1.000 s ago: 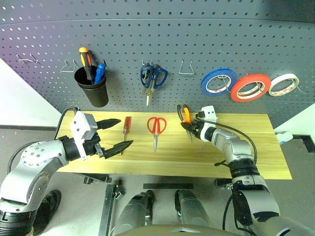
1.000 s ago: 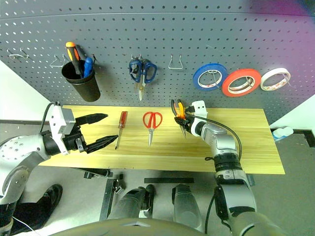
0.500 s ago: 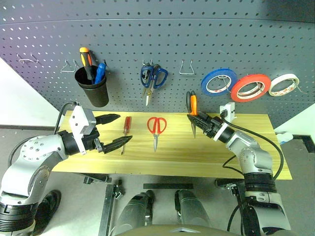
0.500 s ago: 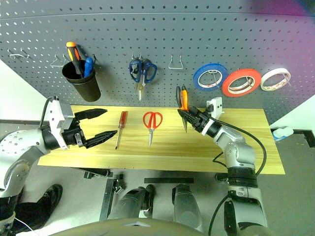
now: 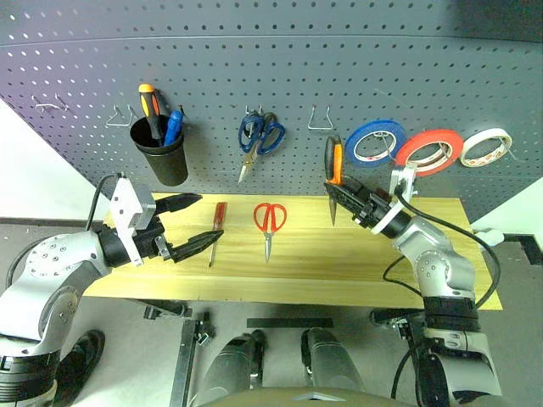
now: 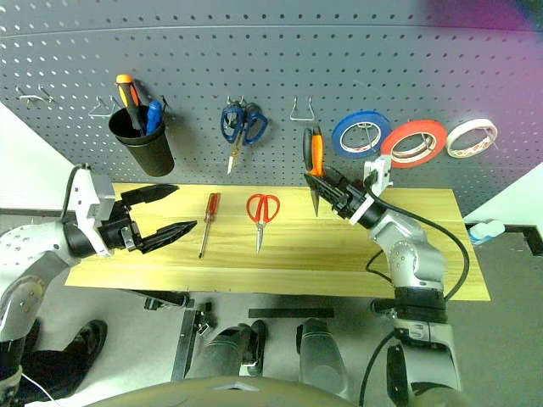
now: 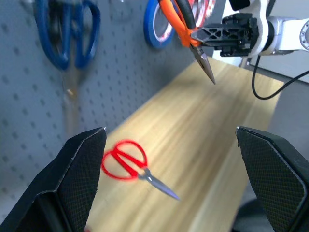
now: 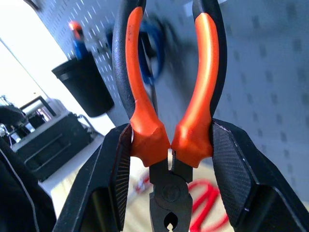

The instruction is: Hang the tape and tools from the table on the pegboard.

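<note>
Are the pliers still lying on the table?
No, the right claw holds the pliers upright above the table, handles up near the pegboard.

Orange-and-black pliers (image 8: 169,121) stand upright, handles toward twelve o'clock, clamped at the handle bases between the right gripper's (image 8: 170,164) black fingers (image 8: 113,174). A black cup (image 8: 84,84) sits at ten o'clock on the grey pegboard (image 8: 270,87).

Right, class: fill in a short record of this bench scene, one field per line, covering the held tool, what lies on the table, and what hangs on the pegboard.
Held tool: pliers, gripped near the joint by the right end effector, handles up, nose down, above the table
Left end effector: open, holding nothing
On table: red screwdriver; red scissors
On pegboard: red tape, blue tape, white tape, blue scissors, black cup
Free hook: just above the pliers
</note>
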{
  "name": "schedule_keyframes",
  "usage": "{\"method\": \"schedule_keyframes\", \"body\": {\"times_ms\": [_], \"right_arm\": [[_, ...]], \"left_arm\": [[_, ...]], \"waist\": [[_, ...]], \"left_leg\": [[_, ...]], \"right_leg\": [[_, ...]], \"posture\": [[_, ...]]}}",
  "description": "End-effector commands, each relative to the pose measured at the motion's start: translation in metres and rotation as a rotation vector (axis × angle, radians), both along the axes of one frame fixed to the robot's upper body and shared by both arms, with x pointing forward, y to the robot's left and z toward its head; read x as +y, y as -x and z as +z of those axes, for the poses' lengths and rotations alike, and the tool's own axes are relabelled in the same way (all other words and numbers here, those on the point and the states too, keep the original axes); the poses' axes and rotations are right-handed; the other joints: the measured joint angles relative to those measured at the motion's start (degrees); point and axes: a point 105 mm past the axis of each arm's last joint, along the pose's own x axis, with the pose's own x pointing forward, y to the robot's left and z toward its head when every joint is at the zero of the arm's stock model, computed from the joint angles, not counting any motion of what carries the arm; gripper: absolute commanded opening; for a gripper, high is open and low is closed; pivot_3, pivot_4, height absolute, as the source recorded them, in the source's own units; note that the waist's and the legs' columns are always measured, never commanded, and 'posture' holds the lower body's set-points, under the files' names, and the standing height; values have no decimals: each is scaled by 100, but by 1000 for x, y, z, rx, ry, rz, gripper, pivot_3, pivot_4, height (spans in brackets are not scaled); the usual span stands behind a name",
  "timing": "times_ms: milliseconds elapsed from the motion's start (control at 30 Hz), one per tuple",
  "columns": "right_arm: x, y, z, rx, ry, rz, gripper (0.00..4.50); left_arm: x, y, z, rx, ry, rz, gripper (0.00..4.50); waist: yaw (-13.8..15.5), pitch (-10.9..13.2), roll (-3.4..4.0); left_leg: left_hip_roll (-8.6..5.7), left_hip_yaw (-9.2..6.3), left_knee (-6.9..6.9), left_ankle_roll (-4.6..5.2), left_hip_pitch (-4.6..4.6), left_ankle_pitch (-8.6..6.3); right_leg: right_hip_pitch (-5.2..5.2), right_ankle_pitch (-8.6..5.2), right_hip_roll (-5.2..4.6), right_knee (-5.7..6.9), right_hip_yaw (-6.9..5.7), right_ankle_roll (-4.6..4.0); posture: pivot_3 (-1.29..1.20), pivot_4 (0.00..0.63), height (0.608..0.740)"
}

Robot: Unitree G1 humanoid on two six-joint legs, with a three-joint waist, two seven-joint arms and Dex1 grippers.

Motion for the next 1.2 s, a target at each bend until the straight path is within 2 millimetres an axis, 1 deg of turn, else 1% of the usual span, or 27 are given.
{"method": "schedule_keyframes", "body": {"times_ms": [33,133,267,467,633,767,867,1000,1200], "right_arm": [[-1,-6,42,-145,-72,-27,2080],[5,-15,56,-188,-95,-57,2080],[13,-21,67,-216,-127,-57,2080],[21,-38,79,-247,-138,-153,2080],[34,-49,82,-273,-138,-196,2080],[42,-54,92,-296,-173,-201,2080],[45,-57,95,-319,-168,-217,2080],[49,-65,97,-320,-174,-239,2080],[62,-66,102,-335,-190,-220,2080]], "left_arm": [[1,-5,8,-46,3,7,4500],[1,-8,9,-59,6,9,4500],[1,-10,10,-68,5,13,4500],[3,-9,11,-71,3,22,4500],[1,-7,10,-65,6,23,4500],[1,-6,10,-60,9,25,4500],[1,-5,10,-60,8,24,4500],[2,-5,9,-53,5,29,4500],[3,-4,9,-52,2,35,4500]], "waist": [[-26,-56,-3],[-105,-155,-7],[-182,-259,-10],[-317,-275,-8],[-397,-276,-7],[-444,-276,-7],[-446,-276,-7],[-449,-276,-7],[-443,-276,-7]], "left_leg": [[0,0,-2,0,0,0],[0,0,-1,-3,0,2],[0,0,1,-3,2,3],[0,-1,15,-6,8,5],[4,-1,17,-9,10,8],[4,-1,28,-9,10,8],[4,-1,37,-9,10,8],[4,-1,47,-7,11,7],[5,-2,68,15,11,-6]], "right_leg": [[0,0,0,0,0,0],[1,0,3,2,0,0],[3,1,4,5,0,0],[4,2,5,28,3,-3],[-1,3,13,41,8,-6],[0,3,13,47,11,-6],[0,3,14,57,11,-6],[-5,2,16,78,15,-8],[-4,5,20,93,15,-13]], "posture": [[-228,58,740],[-221,49,740],[-211,49,740],[-196,64,740],[-186,73,740],[-180,77,740],[-176,78,740],[-175,81,740],[-156,86,740]]}}
